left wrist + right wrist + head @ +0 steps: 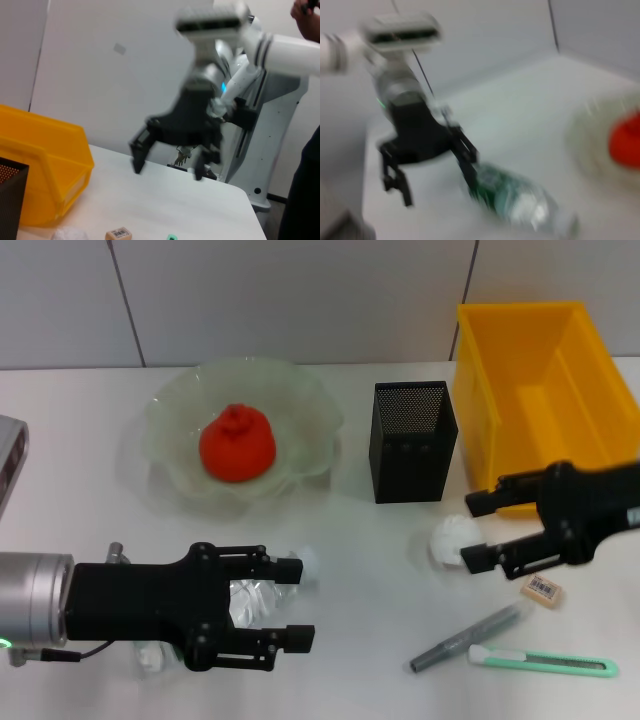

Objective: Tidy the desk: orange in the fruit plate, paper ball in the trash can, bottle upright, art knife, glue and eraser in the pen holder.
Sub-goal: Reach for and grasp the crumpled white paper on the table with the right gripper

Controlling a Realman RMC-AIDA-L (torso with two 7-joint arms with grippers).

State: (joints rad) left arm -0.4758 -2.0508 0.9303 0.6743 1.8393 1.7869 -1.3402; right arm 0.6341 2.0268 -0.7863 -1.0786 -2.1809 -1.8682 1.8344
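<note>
Bottle (250,598) lying flat on desk (360,540), orange (238,444) in fruit plate (310,420).
Left gripper (290,605) hovers above the bottle, fingers apart; right gripper (478,530) hovers over paper ball (448,540), fingers apart.

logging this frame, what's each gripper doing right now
Left gripper: open, fingers above the lying bottle, not closed on it.
Right gripper: open, at the paper ball, not gripping it yet.
</note>
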